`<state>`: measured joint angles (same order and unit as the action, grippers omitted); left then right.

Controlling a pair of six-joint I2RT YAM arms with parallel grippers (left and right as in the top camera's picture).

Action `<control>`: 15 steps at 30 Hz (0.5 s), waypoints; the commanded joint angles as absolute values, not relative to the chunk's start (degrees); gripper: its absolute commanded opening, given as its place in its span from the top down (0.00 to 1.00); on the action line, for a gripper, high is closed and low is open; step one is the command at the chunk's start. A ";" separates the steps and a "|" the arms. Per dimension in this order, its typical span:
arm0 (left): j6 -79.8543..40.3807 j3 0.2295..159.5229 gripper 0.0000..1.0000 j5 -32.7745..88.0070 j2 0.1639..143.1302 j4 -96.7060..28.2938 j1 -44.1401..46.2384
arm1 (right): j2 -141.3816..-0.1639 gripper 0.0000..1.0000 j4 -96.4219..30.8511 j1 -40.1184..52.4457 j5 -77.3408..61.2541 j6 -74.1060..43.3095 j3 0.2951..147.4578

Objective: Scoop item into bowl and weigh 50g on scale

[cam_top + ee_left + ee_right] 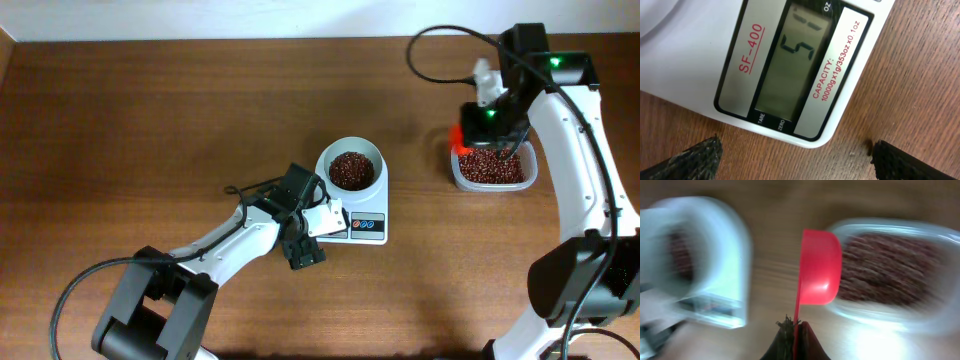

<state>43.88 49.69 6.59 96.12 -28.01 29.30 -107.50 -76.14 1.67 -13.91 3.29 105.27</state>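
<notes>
**A:** Where are the beans (351, 170)?
**B:** Some sit in the white bowl (350, 144), which stands on the scale (366, 226) at mid-bench (150, 120). More lie in a clear container (492, 188) nearer the right edge.
**A:** Left pincer (795, 160)?
**B:** Released, jaws wide, holding nothing, just off the scale's display corner.
**A:** And the right pincer (795, 330)?
**B:** Clenched on the handle of a red scoop (817, 267), over the container's left rim. That view is blurred, so I can't tell if it's loaded.

Dark brown wood-grain table (150, 130), pale wall strip (200, 18) along its far edge.
</notes>
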 commanded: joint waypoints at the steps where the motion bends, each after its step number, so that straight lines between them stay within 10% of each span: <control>1: 43.55 49.41 0.01 6.57 96.64 -28.08 29.36 | -107.20 0.96 -71.96 5.43 -34.00 10.31 106.30; 15: 43.55 49.41 0.01 6.57 96.64 -28.08 29.36 | -108.12 0.96 -66.15 27.07 -5.08 13.19 106.30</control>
